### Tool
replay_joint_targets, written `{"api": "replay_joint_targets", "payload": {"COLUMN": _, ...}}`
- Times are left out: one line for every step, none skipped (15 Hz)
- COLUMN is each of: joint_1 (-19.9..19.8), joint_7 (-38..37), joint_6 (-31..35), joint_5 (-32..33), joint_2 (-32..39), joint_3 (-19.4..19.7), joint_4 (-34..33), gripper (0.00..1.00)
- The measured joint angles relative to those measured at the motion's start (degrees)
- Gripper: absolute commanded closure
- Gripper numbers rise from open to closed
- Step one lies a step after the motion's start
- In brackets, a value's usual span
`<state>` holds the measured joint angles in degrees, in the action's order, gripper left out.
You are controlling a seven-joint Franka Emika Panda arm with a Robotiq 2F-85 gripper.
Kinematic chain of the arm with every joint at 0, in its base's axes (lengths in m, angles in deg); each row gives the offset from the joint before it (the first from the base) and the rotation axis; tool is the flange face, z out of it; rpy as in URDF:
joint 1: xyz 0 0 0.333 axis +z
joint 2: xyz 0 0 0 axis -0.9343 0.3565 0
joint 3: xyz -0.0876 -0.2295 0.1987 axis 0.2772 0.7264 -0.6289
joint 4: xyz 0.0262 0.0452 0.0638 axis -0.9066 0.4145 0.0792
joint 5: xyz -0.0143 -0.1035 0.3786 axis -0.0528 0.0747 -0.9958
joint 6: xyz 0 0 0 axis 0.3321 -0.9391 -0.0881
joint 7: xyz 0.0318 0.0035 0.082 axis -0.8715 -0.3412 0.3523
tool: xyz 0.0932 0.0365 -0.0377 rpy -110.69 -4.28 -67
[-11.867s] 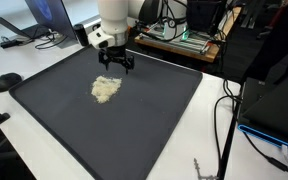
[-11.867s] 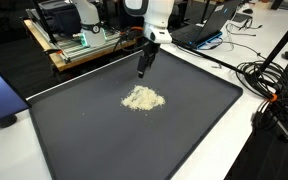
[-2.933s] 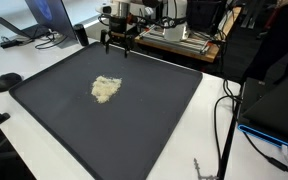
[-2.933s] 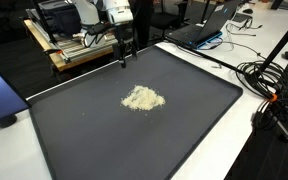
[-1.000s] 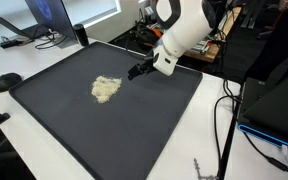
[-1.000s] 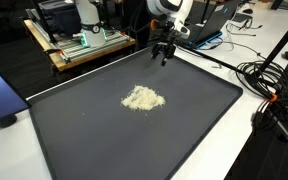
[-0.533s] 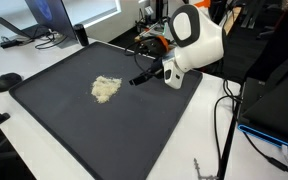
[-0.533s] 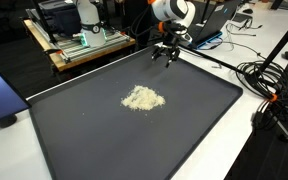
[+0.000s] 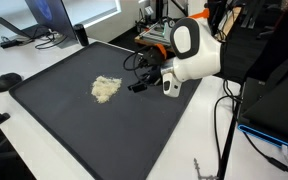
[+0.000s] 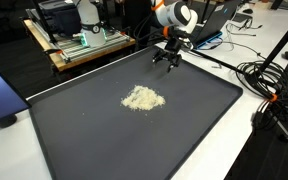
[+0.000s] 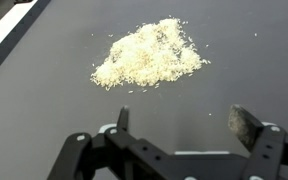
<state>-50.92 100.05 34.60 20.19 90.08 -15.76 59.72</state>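
The two fingers (image 11: pixel 246 122) are seen spread wide apart in the wrist view, with nothing between them and nothing touched. The gripper (image 11: pixel 184 120) is thus released and empty. It is held above the black mat (image 11: pixel 44 120), clear of its surface, and is pointed towards a heap of pale grains (image 11: pixel 149 52), from which it is kept apart.

In both exterior views the gripper (image 9: pixel 136 85) (image 10: pixel 166 58) is found over the mat on the side of the heap nearer one edge. The white arm (image 9: pixel 196 55) is bent over that edge behind it.

The heap of pale grains (image 9: pixel 105 88) (image 10: pixel 142 98) is piled loosely around the middle of the mat (image 9: pixel 104 140) (image 10: pixel 114 140), away from all four edges. A few stray grains are scattered just beside it.

The mat is laid on a white table (image 9: pixel 199 130) (image 10: pixel 274 150), most of which it covers. Beyond one corner of the mat a laptop (image 10: pixel 199 30) is set. Past a neighbouring edge, cables (image 10: pixel 259 75) are strewn over the table.
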Motion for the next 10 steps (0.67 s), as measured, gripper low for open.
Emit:
{"api": "replay_joint_targets", "payload": {"joint_1": -0.73, "joint_7": 1.41, "joint_6": 0.00, "joint_5": -0.58, "joint_2": -0.01, "joint_3": -0.29, "joint_4": -0.57, "gripper": 0.00}}
{"api": "replay_joint_targets", "payload": {"joint_1": -1.71, "joint_7": 3.14, "joint_6": 0.00, "joint_5": -2.19, "joint_2": -0.12, "joint_3": -0.71, "joint_4": -1.21, "gripper": 0.00}}
{"api": "replay_joint_targets", "payload": {"joint_1": -2.86, "joint_7": 5.10, "joint_6": 0.00, "joint_5": -4.51, "joint_2": -0.31, "joint_3": -1.17, "joint_4": -1.94, "gripper": 0.00}}
{"api": "replay_joint_targets", "payload": {"joint_1": -4.07, "joint_7": 6.95, "joint_6": -0.01, "joint_5": -7.11, "joint_2": -0.64, "joint_3": -1.60, "joint_4": -2.64, "gripper": 0.00}}
{"api": "replay_joint_targets", "payload": {"joint_1": -5.31, "joint_7": 8.64, "joint_6": -0.01, "joint_5": -9.87, "joint_2": -1.06, "joint_3": -1.99, "joint_4": -3.32, "gripper": 0.00}}
{"api": "replay_joint_targets", "payload": {"joint_1": -6.59, "joint_7": 9.93, "joint_6": 0.00, "joint_5": -12.67, "joint_2": -1.65, "joint_3": -2.31, "joint_4": -3.93, "gripper": 0.00}}
{"api": "replay_joint_targets", "payload": {"joint_1": -7.85, "joint_7": 10.95, "joint_6": 0.00, "joint_5": -15.62, "joint_2": -2.46, "joint_3": -2.49, "joint_4": -4.45, "gripper": 0.00}}
{"api": "replay_joint_targets", "payload": {"joint_1": -9.00, "joint_7": 11.57, "joint_6": 0.00, "joint_5": -18.38, "joint_2": -3.29, "joint_3": -2.55, "joint_4": -4.83, "gripper": 0.00}}
{"api": "replay_joint_targets", "payload": {"joint_1": -10.11, "joint_7": 12.18, "joint_6": 0.06, "joint_5": -21.06, "joint_2": -4.22, "joint_3": -2.56, "joint_4": -4.98, "gripper": 0.00}}
{"api": "replay_joint_targets", "payload": {"joint_1": -11.32, "joint_7": 13.06, "joint_6": 0.14, "joint_5": -23.98, "joint_2": -5.26, "joint_3": -2.57, "joint_4": -5.01, "gripper": 0.00}}
